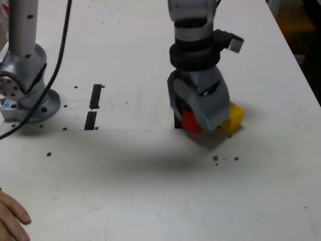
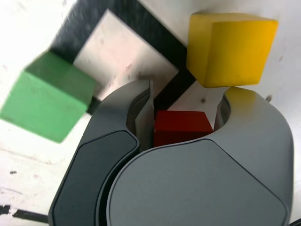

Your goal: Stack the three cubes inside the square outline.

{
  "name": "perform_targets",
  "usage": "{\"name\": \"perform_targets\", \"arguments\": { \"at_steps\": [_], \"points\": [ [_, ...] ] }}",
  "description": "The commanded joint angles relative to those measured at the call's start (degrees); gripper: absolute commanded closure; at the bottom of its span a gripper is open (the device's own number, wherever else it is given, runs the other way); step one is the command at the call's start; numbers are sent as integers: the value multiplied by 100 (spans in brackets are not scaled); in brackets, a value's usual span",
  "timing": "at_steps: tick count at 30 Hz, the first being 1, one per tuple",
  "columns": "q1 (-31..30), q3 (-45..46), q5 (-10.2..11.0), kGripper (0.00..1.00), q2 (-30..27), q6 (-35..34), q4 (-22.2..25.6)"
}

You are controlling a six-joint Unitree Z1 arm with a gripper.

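claw [image 2: 183,123] clamped on the red cube [image 2: 182,127], one jaw on each side, low over the table [image 1: 150,191]. step in hand, by my read: carrying red in to the square outline [image 2: 141,28], first block of the stack or close to it. outline lies right under and ahead of the claw; in the wrist view its white middle looks bare, nothing stacked yet. yellow cube [image 2: 230,47] sits at one side of the outline, seemingly overlapping the tape; green cube [image 2: 47,96] at another corner, partly on the tape, blurred. in the exterior view yellow [image 1: 233,118] shows just beside the claw, toward the table's right edge; green is hidden there. next move calls for centring red over the white middle, setting it flat, then letting go without nudging yellow, which is very near. count: cubes three, one each red, yellow, green; outline one; short tape strips [image 1: 94,106] two, well apart toward the arm's base [image 1: 27,85]; a person's hand [image 1: 11,218] at the table's near left corner.
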Motion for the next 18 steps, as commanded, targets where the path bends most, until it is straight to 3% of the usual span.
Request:
{"name": "perform_targets", "arguments": {
  "at_steps": [1,18],
  "points": [
    [82,-19,44,72,8,14,17],
    [646,51,536,72,-99,35,172]
  ]
}}
